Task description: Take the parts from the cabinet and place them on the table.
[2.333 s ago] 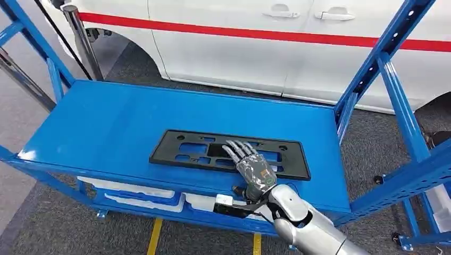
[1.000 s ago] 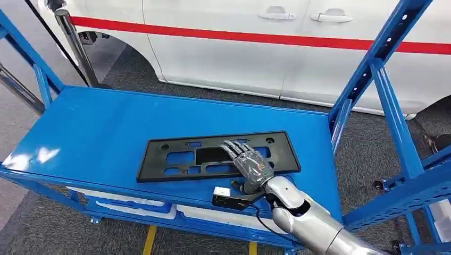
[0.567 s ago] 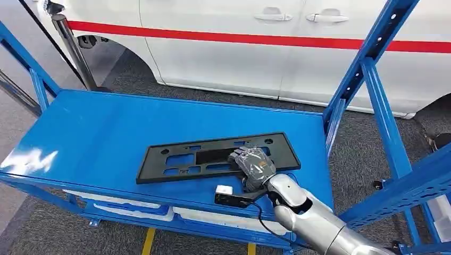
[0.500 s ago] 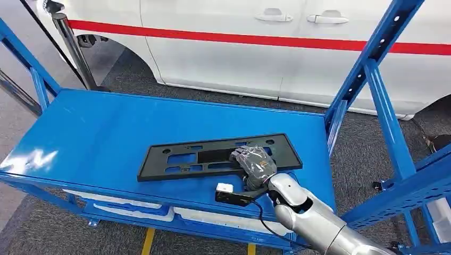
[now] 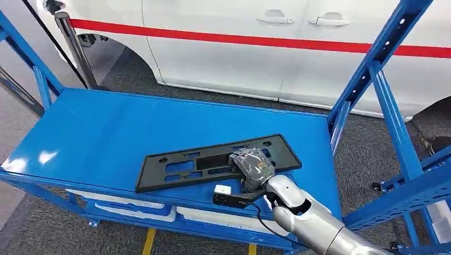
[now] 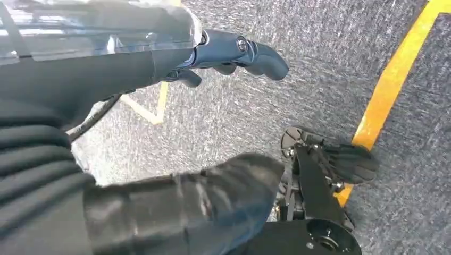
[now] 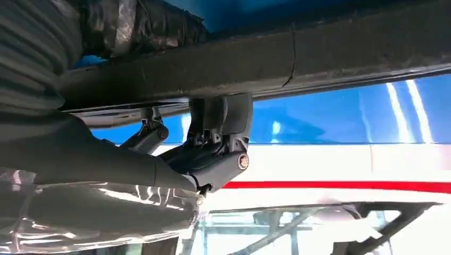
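A flat black plastic panel [image 5: 213, 162], long and rectangular with several rectangular cut-outs and small holes, is shown on the smooth, glossy blue metal shelf [image 5: 106, 133] of a blue steel rack. The panel lies near the shelf's front edge, toward its right end, and is skewed so that its right end points further back. The rack's uprights [image 5: 372, 69] are perforated angle sections, cut off at the frame top.

The right hand [image 5: 254, 167], wrapped in a clear crinkled film, is curled over the panel's near edge right of centre; in the right wrist view the dark fingers [image 7: 213, 143] are hooked round the panel's edge [image 7: 276, 61], which is thus held. The silver right forearm [image 5: 308, 218] enters from below, with a small black-and-white camera unit [image 5: 226, 195] at the wrist.

The left hand [image 6: 159, 175] is seen in the left wrist view above grey speckled carpet [image 6: 319, 64] with a yellow line [image 6: 393, 85]; its fingers are spread apart and nothing is held.

Behind the shelf a white car body [image 5: 255, 48] with a red stripe is shown, its upper part cropped. White trays [image 5: 122, 204] below the shelf are largely hidden.
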You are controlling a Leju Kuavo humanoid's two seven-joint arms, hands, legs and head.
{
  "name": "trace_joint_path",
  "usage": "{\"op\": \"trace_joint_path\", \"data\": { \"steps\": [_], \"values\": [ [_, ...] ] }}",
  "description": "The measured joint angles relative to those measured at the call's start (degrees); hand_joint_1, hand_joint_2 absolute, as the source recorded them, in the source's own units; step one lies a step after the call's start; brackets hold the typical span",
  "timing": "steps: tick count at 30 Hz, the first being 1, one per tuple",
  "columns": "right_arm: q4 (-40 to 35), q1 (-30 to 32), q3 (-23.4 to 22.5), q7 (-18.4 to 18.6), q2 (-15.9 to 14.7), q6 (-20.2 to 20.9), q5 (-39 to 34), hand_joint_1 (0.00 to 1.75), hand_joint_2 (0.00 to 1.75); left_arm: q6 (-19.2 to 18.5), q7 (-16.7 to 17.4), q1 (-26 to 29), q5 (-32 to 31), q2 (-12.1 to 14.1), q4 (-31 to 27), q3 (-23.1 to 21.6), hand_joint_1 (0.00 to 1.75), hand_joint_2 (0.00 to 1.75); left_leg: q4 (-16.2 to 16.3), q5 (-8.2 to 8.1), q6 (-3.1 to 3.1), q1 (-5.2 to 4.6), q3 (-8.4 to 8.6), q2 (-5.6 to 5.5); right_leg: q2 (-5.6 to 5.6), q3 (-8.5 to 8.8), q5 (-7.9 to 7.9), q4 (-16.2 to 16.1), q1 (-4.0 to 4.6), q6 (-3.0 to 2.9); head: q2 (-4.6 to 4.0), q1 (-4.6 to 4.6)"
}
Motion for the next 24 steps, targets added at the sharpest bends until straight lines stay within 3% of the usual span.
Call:
{"op": "trace_joint_path", "data": {
  "steps": [2,4,5,7,8,9,10,12,13,14,15,17,18,20,22,23,24],
  "values": [
    [-0.11,-0.02,0.07,0.04,0.0,0.09,0.04,1.75,1.75,0.37,0.0,0.0,0.04,-0.09,0.0,0.35,0.0,1.75,-0.19,0.14,-0.58,0.14,0.24,0.01,0.08,0.02,0.12,-0.08,0.24,-0.55,0.0,0.0],
    [-0.28,-0.06,0.15,0.09,0.02,0.15,0.09,1.75,1.75,0.76,0.0,-0.04,0.04,-0.13,0.0,0.59,0.0,1.75,0.75,-0.85,-1.19,0.34,-0.09,-0.09,-0.18,0.55,0.65,-0.93,-0.28,-1.45,0.0,0.0],
    [-0.39,-0.08,0.22,0.11,0.02,0.15,0.09,1.75,1.75,0.85,0.0,-0.03,0.02,-0.15,0.0,0.61,0.0,1.75,3.43,-3.01,-1.48,0.31,-1.3,-0.08,-0.24,0.5,0.78,-1.04,-0.34,-1.72,0.0,-0.07],
    [-0.41,-0.05,0.24,0.17,0.0,0.13,0.13,1.75,1.75,0.85,0.0,0.02,0.0,-0.22,0.0,0.66,0.0,1.75,12.4,-7.59,-2.04,0.6,-5.31,-0.05,-0.4,0.16,0.91,-0.99,-0.27,-1.9,0.0,-0.04],
    [-0.41,-0.03,0.24,0.28,0.0,0.02,0.26,1.75,1.75,0.85,0.02,0.13,-0.02,-0.24,0.0,0.66,0.0,1.75,16.37,-8.81,-2.22,0.64,-7.07,-0.05,-0.4,0.02,0.92,-0.91,-0.23,-1.92,0.0,-0.02],
    [-0.41,0.06,0.26,0.48,0.0,-0.46,0.46,1.75,1.75,0.85,0.15,0.2,-0.13,-0.24,0.0,0.66,0.0,1.75,17.48,-8.53,-2.3,0.65,-7.48,-0.05,-0.39,-0.01,0.92,-0.84,-0.23,-1.92,0.0,-0.04],
    [-0.41,0.19,0.26,0.79,0.0,-1.1,0.83,1.75,1.75,0.83,0.35,0.23,-0.15,-0.24,0.0,0.66,0.0,1.75,15.9,-7.05,-2.27,0.72,-6.62,-0.05,-0.37,0.01,0.91,-0.73,-0.25,-1.9,0.0,-0.02],
    [-0.44,0.93,0.24,2.29,0.0,-4.18,3.33,1.75,1.75,0.55,0.55,0.25,0.02,-0.24,0.0,0.72,0.0,1.75,6.43,-1.94,-2.12,0.86,-1.8,-0.04,-0.32,0.13,0.79,-0.57,-0.3,-1.72,0.0,-0.02],
    [-0.48,1.51,0.22,3.22,0.0,-6.09,4.99,1.75,1.75,0.5,0.55,0.24,0.11,-0.24,0.0,0.74,0.0,1.75,1.55,-0.31,-1.91,0.9,0.58,-0.06,-0.33,0.16,0.73,-0.53,-0.3,-1.55,0.0,-0.02],
    [-0.57,2.22,-0.02,4.3,0.0,-8.14,6.96,1.75,1.75,0.35,0.59,0.24,0.26,-0.3,0.0,0.76,0.0,1.75,-0.06,-1.34,-1.7,0.47,1.35,-0.17,-0.35,-0.12,0.72,-0.44,0.06,-1.03,0.0,-0.02],
    [-0.61,2.8,-0.46,5.03,0.0,-10.26,9.08,1.75,1.75,0.18,0.59,0.27,0.53,-0.46,0.0,0.81,0.0,1.75,-0.03,-0.97,-1.14,0.41,1.01,-0.25,-0.32,-0.36,0.94,-0.41,0.02,-0.67,0.0,0.0],
    [-1.18,4.16,-1.29,5.55,0.13,-13.25,11.96,1.75,1.75,-0.22,0.72,0.45,0.66,-0.55,0.0,0.83,0.0,1.75,0.05,-0.87,-0.69,0.15,0.72,-0.25,-0.32,-0.36,1.27,-0.81,-0.2,-0.07,0.0,-0.02],
    [-1.64,4.84,-1.9,5.66,0.17,-14.47,13.12,1.75,1.75,-0.39,0.79,0.53,0.63,-0.61,0.0,0.83,0.0,1.75,-0.5,-0.37,-0.07,0.4,0.8,-0.23,-0.31,-0.29,1.46,-0.86,0.03,0.43,0.0,-0.02],
    [-2.36,5.71,-3.26,6.14,0.2,-16.35,15.22,1.75,1.75,-1.58,1.05,0.49,-1.07,-0.79,0.0,0.74,0.0,1.75,-1.14,0.26,0.85,0.58,0.91,-0.01,-0.21,-1.44,-1.27,1.72,-0.22,0.65,0.0,0.02],
    [-2.84,6.16,-4.56,6.58,0.24,-17.61,16.76,1.75,1.75,-2.71,1.42,0.43,-2.81,-0.79,0.0,0.05,0.0,1.75,-0.94,0.45,1.13,0.43,0.45,0.08,-0.14,-5.26,-6.49,10.64,-0.27,0.71,0.0,0.07],
    [-2.97,6.56,-4.92,6.82,0.33,-17.92,17.2,1.75,1.75,-3.0,1.51,0.44,-3.06,-0.79,0.0,-0.22,0.0,1.75,-0.87,0.49,1.19,0.3,0.25,0.09,-0.15,-7.1,-8.23,14.93,-0.28,0.79,0.0,0.04],
    [-2.97,7.02,-5.33,6.95,0.46,-18.34,18.06,1.75,1.75,-3.3,1.6,0.45,-3.15,-0.79,0.0,-0.5,0.0,1.75,-0.7,0.5,1.2,0.24,0.04,0.07,-0.14,-8.1,-8.65,17.42,-0.27,0.8,0.0,0.04]
  ]
}}
